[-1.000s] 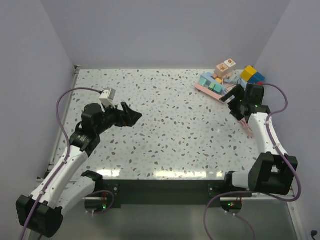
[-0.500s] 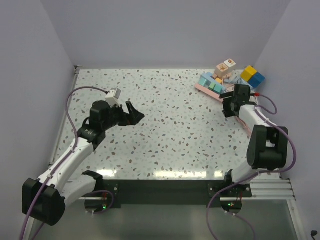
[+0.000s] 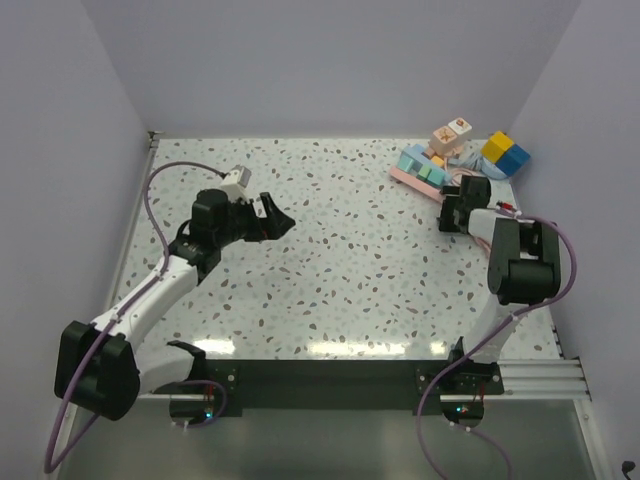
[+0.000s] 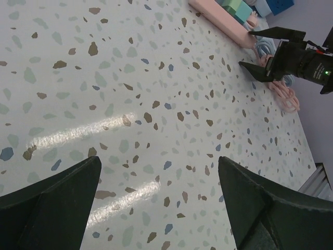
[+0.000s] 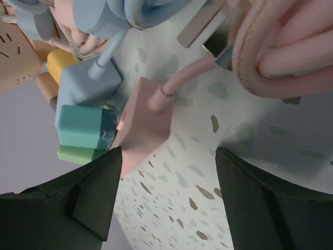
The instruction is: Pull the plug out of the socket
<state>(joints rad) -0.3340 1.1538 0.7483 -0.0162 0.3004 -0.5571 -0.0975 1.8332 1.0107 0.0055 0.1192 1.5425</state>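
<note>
A pink socket strip (image 3: 418,182) lies at the back right, with teal (image 5: 83,126), green (image 5: 78,154) and blue (image 5: 83,89) plugs seated on it. In the right wrist view the strip's end (image 5: 143,125) shows with its pink cord leaving it. My right gripper (image 3: 448,212) is open and empty, just beyond that end of the strip; in its own view (image 5: 166,192) the jaws stand wide with the strip's end showing between them. My left gripper (image 3: 278,218) is open and empty over the table's left middle, far from the strip; its own view (image 4: 158,203) shows the strip (image 4: 218,18) in the distance.
A coiled pink cable (image 5: 281,52) lies beside my right gripper. Blue cable loops (image 5: 140,10) sit above the plugs. Wooden blocks (image 3: 451,135) and yellow and blue cubes (image 3: 506,152) stand behind the strip, near the back right corner walls.
My right gripper has swung left and back toward the near end of the socket strip. My left gripper has shifted slightly right and toward the back.
</note>
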